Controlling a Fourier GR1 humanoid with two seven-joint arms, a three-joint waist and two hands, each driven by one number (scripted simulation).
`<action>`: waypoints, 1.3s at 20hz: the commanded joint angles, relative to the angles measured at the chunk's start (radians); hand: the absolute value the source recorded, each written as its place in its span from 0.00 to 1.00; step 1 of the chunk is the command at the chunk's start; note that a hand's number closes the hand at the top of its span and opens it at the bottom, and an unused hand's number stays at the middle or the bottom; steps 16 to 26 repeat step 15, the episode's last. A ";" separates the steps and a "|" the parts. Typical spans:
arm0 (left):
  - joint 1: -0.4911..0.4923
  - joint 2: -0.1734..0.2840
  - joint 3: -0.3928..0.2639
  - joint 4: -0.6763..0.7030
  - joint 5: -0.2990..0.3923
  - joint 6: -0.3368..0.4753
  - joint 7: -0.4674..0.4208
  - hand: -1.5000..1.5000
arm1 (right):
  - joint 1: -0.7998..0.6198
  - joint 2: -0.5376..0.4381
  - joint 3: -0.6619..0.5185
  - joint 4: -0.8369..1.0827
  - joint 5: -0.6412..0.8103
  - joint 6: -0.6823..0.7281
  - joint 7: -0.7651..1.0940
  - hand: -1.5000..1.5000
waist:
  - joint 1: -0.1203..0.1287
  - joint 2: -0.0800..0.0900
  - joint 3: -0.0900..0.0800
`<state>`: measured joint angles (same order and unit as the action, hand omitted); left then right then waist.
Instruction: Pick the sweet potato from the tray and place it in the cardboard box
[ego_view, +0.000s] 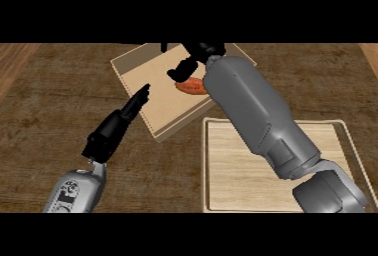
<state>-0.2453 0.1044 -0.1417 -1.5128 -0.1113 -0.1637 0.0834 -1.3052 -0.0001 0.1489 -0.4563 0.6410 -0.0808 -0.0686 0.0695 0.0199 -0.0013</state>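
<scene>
Head view. You have two containers on the dark brown wood-grain counter (59, 100). The shallow tan cardboard box (159, 82) sits at upper centre, turned at an angle, its far rim running up to the top of the view. Inside it, toward its right side, lies the orange-brown sweet potato (190, 87), partly covered by your right arm. The pale wooden tray with a raised rim (244, 170) sits at lower right, just beside the box's near corner; nothing shows on its visible floor, though your grey right forearm crosses over much of it.

Your right hand (193, 56) hangs over the box directly above the sweet potato, fingers curled downward with a fingertip at the potato's upper edge; you cannot tell whether it is gripped or merely touched.

Your left hand (122, 122) is held flat, fingers straight and together, holding nothing, its tips over the box's left edge.

Open counter lies left of the box and below it.
</scene>
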 joint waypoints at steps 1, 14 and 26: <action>-0.002 -0.025 -0.014 -0.048 0.006 0.007 0.035 0.50 | -0.035 0.000 -0.026 0.125 -0.052 -0.002 -0.049 0.00 | 0.014 0.003 0.001; 0.040 -0.017 -0.011 -0.006 -0.023 0.016 -0.038 0.50 | 0.025 -0.038 -0.384 0.092 -0.450 0.011 -0.288 0.00 | -0.020 -0.001 0.002; -0.010 -0.014 0.014 0.029 -0.008 0.009 -0.018 0.50 | 0.005 -0.076 -0.402 0.108 -0.464 0.055 -0.308 0.00 | -0.019 0.006 0.002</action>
